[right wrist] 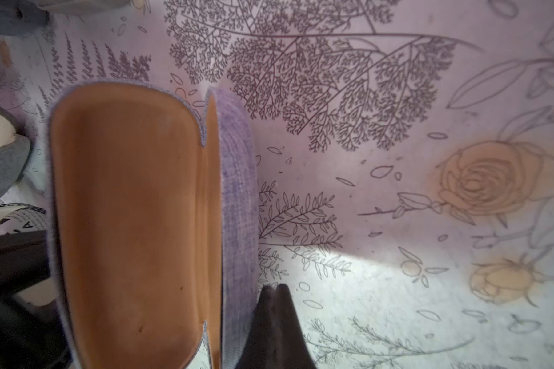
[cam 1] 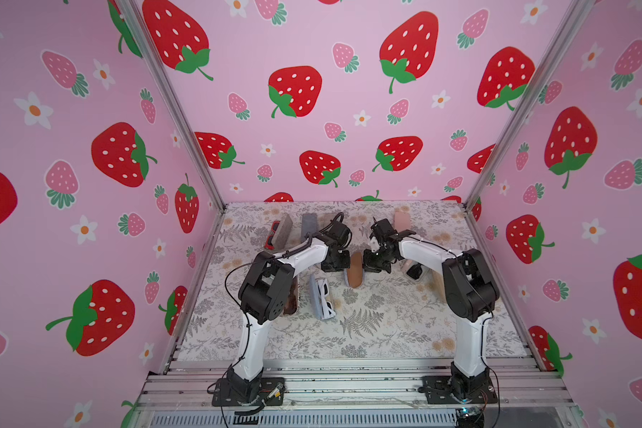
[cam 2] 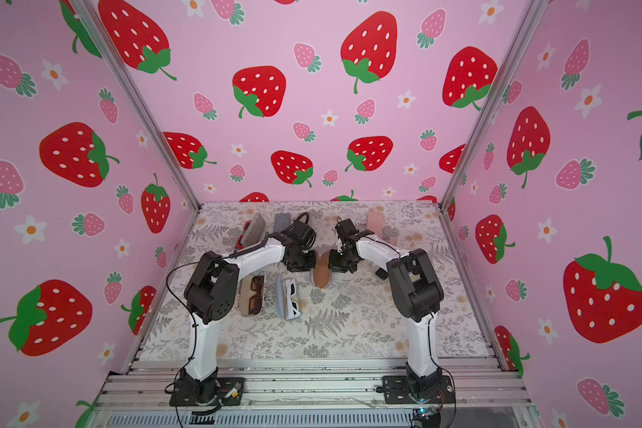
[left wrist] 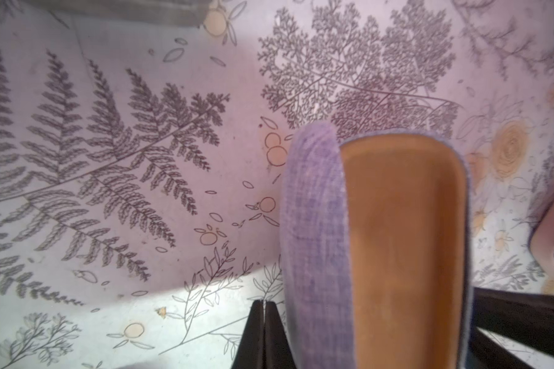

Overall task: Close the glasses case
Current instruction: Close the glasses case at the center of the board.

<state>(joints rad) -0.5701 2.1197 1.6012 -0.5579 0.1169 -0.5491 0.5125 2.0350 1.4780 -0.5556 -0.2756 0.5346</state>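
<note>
The glasses case stands partly open in mid-table, purple woven fabric outside, orange-brown lining inside. My left gripper is shut and empty, its tips beside one purple shell; past that shell the far shell's lining shows. My right gripper is also shut and empty, lying against the opposite purple shell, with the far lining facing it. The case sits between the two grippers. Nothing shows inside it.
An open blue-grey case with white glasses and an open case with brown sunglasses lie by the left arm. Red glasses and a grey case, a grey-blue case and a pink case sit at the back.
</note>
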